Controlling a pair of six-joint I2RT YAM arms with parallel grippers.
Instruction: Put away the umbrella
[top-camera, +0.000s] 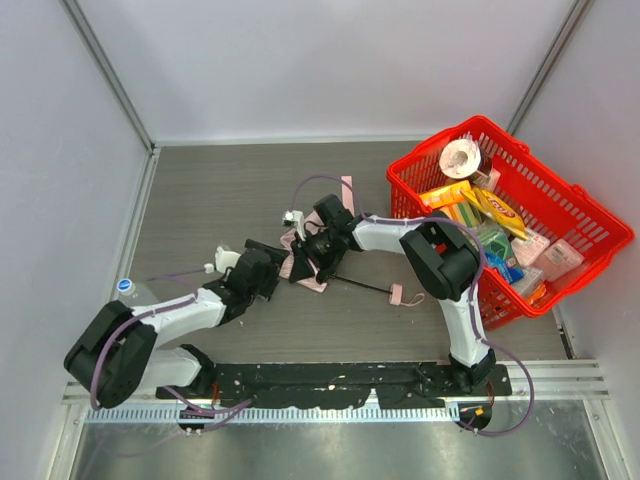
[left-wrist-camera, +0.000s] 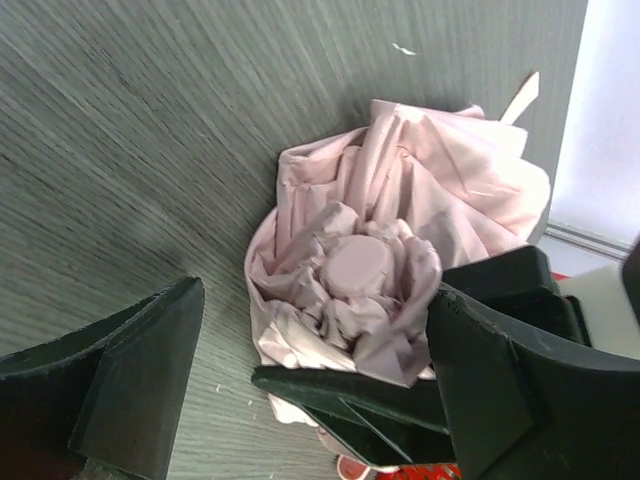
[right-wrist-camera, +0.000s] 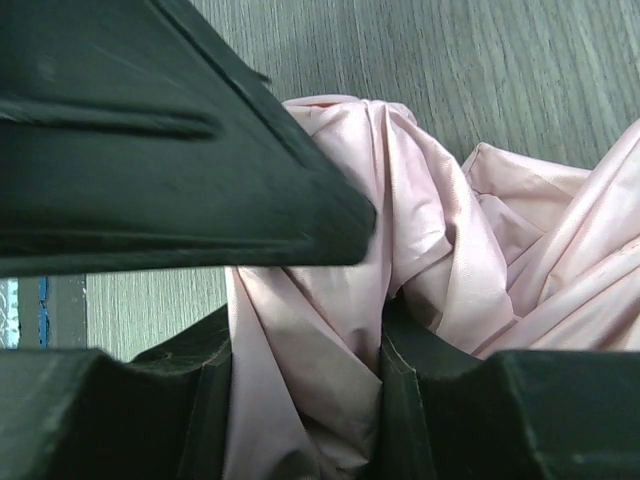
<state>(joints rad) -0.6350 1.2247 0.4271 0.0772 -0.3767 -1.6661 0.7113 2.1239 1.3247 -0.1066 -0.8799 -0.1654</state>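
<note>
Left claw (top-camera: 268, 268), top view: sits just left of the bunched pink canopy (top-camera: 300, 262) of the umbrella, jaws apart; can't tell contact from up here. Right claw (top-camera: 320, 245) is on the canopy from the far right side. Umbrella lies mid-worktop (top-camera: 220, 190). Its thin black shaft (top-camera: 360, 284) runs out to the right and ends at the small pink handle (top-camera: 397, 294). A pink strap (top-camera: 347, 190) trails off on the far side. Red basket (top-camera: 600, 222) full of packets stands at the right, well apart from the canopy. Clear bottle (top-camera: 126, 288) sits at the left edge, beside the left arm.

Left wrist view: left claw (left-wrist-camera: 318, 300) is wide open, straddling the crumpled canopy (left-wrist-camera: 420, 170), whose round pink end cap (left-wrist-camera: 360, 265) faces the camera. One finger (left-wrist-camera: 140, 380) is clear of the fabric and the other (left-wrist-camera: 500, 390) is just at its edge; nothing gripped. A black finger of the right claw (left-wrist-camera: 340, 390) runs along the fabric's near edge.

Right wrist view: right claw (right-wrist-camera: 375, 290) is partly closed and clamped on a fold of the canopy (right-wrist-camera: 450, 230). Fabric runs down between its black fingers (right-wrist-camera: 180, 130), with grey worktop (right-wrist-camera: 450, 60) behind.
</note>
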